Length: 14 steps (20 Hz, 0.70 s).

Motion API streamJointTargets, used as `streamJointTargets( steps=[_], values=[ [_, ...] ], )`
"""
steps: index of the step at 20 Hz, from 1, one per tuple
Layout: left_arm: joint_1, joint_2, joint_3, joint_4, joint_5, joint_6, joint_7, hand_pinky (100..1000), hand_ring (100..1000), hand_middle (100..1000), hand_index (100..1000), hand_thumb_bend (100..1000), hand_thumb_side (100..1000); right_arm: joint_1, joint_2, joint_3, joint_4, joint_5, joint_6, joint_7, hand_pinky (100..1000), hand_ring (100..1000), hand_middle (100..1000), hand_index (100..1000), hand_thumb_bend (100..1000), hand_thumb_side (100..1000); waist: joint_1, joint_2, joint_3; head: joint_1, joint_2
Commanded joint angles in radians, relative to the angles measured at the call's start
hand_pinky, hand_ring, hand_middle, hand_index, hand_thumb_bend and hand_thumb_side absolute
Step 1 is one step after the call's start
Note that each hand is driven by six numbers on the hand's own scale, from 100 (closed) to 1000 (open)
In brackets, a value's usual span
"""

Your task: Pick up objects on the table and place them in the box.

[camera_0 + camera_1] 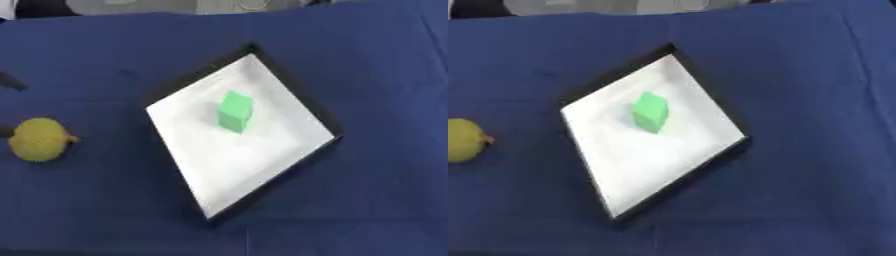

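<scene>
From my station, all I can find of my robot is two dark finger tips at the left edge of the blue cloth-covered tabletop, seen only in the left eye view. The upper one lies slanted and low against the cloth. I can make out no palm or wrist for either hand in either eye view.
</scene>
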Motion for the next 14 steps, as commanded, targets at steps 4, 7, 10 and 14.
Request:
streamJointTargets(
  steps=[4,7,10,14],
  values=[
    [-0.03,0.041,-0.04,0.022,-0.101,0.041,0.026,976,936,866,930,740,565,-0.011,-0.015,0.0,-0.004,0.011,-0.002,0.007,1000,998,995,883,100,470,-0.008,0.008,-0.006,0.019,0.007],
    [-0.049,0.024,-0.055,0.068,-0.151,0.055,0.048,977,937,868,936,775,536,-0.008,-0.012,0.0,-0.002,0.015,-0.001,0.009,1000,998,996,883,100,470,-0.009,0.012,-0.008,0.024,0.007],
    [-0.061,0.002,-0.068,0.114,-0.201,0.054,0.071,975,936,867,935,770,550,-0.005,-0.011,-0.001,-0.001,0.017,-0.002,0.011,1000,998,996,883,100,470,-0.01,0.014,-0.011,0.027,0.007],
    [-0.075,-0.033,-0.078,0.155,-0.267,0.038,0.099,969,931,864,935,722,556,-0.004,-0.009,-0.001,0.0,0.017,-0.003,0.012,1000,998,996,883,100,470,-0.013,0.015,-0.012,0.026,0.007]
  ],
)
